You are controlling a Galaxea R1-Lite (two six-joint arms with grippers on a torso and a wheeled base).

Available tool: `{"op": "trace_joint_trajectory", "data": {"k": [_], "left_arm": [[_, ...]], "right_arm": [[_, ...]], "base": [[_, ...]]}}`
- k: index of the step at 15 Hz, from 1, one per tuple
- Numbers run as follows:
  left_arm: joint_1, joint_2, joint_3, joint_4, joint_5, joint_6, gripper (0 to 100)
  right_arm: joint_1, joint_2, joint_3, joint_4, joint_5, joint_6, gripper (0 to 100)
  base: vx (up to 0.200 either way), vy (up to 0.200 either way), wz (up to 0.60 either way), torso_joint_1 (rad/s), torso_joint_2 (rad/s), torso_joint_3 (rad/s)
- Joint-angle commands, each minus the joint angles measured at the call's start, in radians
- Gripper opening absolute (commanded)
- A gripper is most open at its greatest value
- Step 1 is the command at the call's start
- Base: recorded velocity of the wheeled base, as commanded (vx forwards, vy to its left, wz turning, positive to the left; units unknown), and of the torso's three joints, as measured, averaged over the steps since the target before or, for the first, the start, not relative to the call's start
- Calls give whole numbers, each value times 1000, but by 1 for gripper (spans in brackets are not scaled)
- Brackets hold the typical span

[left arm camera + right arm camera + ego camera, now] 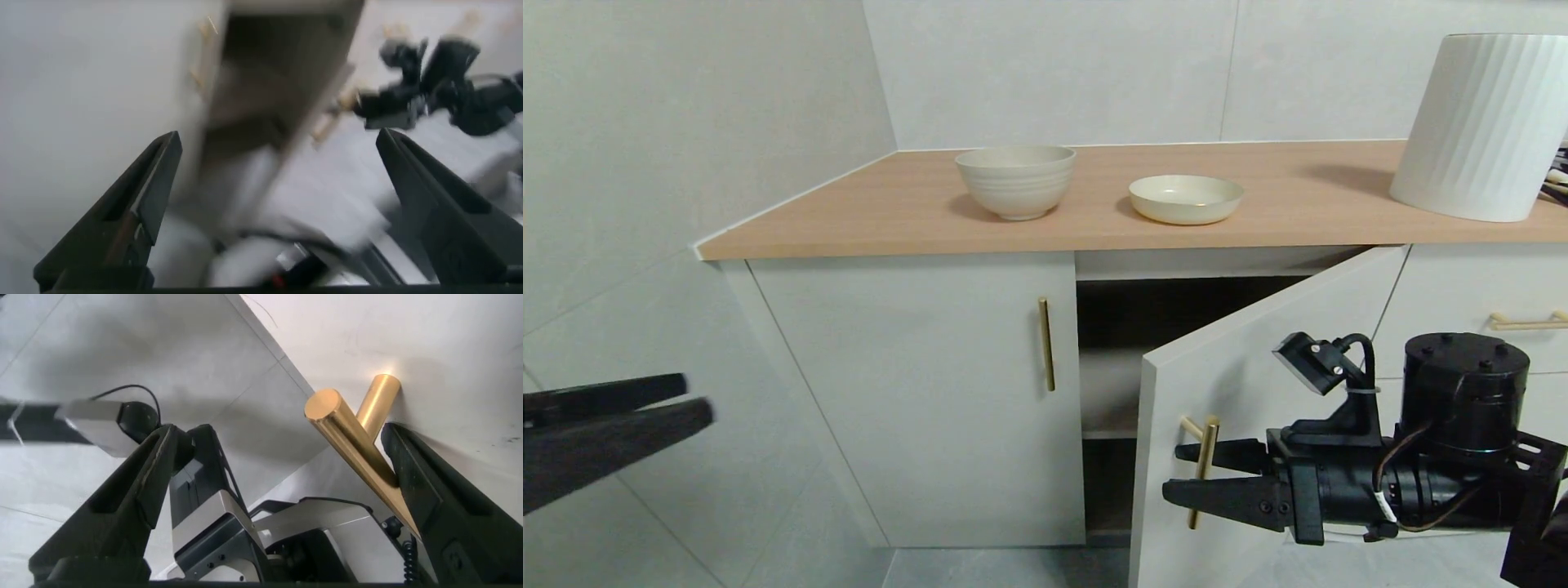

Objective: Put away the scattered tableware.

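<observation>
Straddling the door handle (1203, 469), right end effector (1174, 470) gapes; left end effector (696, 398) gapes too; bowl (1016, 180), dish (1185, 198) on bench (890, 212).

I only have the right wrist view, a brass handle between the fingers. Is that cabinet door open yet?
Observer: Yes, the head view shows the right cabinet door swung partly open, with the right gripper at its handle.
Operator: Where's the tableware?
Observer: A bowl and a shallow dish sit on the countertop above the cabinet.
Operator: And the left arm?
Observer: The left gripper is open, low at the left, holding nothing.
</observation>
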Motion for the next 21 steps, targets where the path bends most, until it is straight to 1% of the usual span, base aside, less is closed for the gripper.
{"op": "trace_joint_trajectory", "data": {"k": [1,2,3,4,5,7,8,9,10,11,12,13,14,15,16,17,18,21], "left_arm": [[-128,342,-1,-103,-25,-36,100],[-133,359,4,-120,-25,-36,100],[-179,463,44,-261,-23,-35,100],[-206,536,77,-373,-22,-35,100],[-229,625,114,-510,-20,-35,100],[-248,739,145,-679,-20,-36,100],[-252,759,151,-703,-20,-36,100],[-260,833,176,-807,-19,-38,100],[-261,891,177,-869,-17,-38,100],[-265,934,177,-918,0,-38,100],[-266,987,176,-1001,49,-44,100],[-278,1014,176,-1054,84,-47,100],[-297,1038,176,-1102,115,-56,100],[-329,1055,177,-1148,155,-73,100],[-353,1073,174,-1182,185,-81,100],[-373,1093,169,-1212,202,-81,100],[-389,1106,165,-1232,208,-81,0],[-412,1122,153,-1269,208,-79,0]], "right_arm": [[2,16,-3,-2,-2,0,100],[2,18,-3,-2,-2,-1,100],[11,22,-3,-5,-2,-1,100],[13,27,-2,-18,-2,0,100],[18,36,0,-34,-2,0,100],[18,41,2,-41,-2,2,100],[18,42,2,-41,-2,2,100],[18,45,-2,-41,-2,2,100],[18,58,-5,-43,-2,3,100],[18,68,-8,-44,-2,2,100],[19,87,-9,-63,-2,2,100],[19,96,-8,-86,-2,3,100],[19,99,-5,-104,-2,3,100],[21,99,-3,-107,-2,3,100],[24,99,-3,-107,-2,3,100],[24,99,-2,-107,-2,3,100],[25,99,-2,-107,-2,3,100],[25,104,-2,-107,-2,3,100]], "base": [[0,0,0,0,0,0],[0,0,0,0,0,0],[0,0,0,0,0,0],[0,0,0,0,0,0],[0,0,0,0,0,0],[0,0,0,0,0,0],[0,0,0,0,0,0],[0,0,0,0,0,0],[0,0,0,0,0,0],[0,0,0,0,0,0],[0,0,0,0,0,0],[0,0,0,0,0,0],[0,0,0,0,0,0],[0,0,0,0,0,0],[0,0,0,0,0,0],[0,0,0,0,0,0],[0,0,0,0,0,0],[0,0,0,0,0,0]]}}
